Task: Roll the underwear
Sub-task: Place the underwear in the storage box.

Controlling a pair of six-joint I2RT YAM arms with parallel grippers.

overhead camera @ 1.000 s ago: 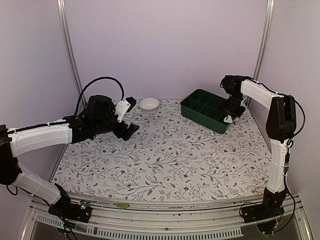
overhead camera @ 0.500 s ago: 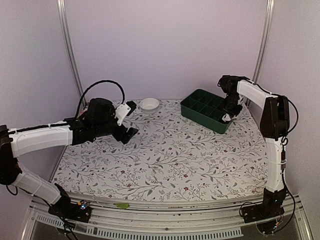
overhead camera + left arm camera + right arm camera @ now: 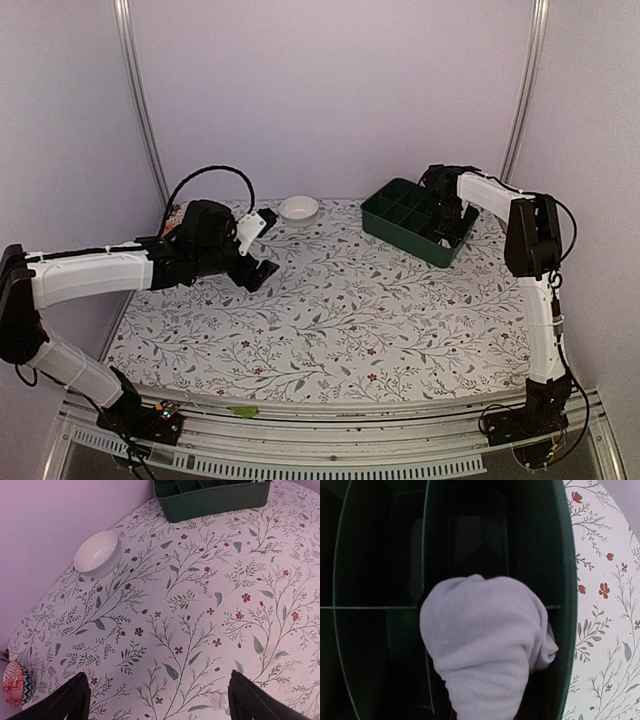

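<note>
A rolled white bundle of underwear (image 3: 480, 640) hangs over the compartments along one wall of a dark green divided tray (image 3: 567, 580). The right gripper (image 3: 450, 222) is clamped on it, its fingers hidden by fabric. Well apart, above the floral table (image 3: 200, 630), the left gripper (image 3: 157, 680) hovers with jaws spread wide, near a white bowl (image 3: 97, 554).

Top camera overlooks the whole table (image 3: 330, 300); wrist cameras look down closer, all sharing the green tray (image 3: 395, 232).
</note>
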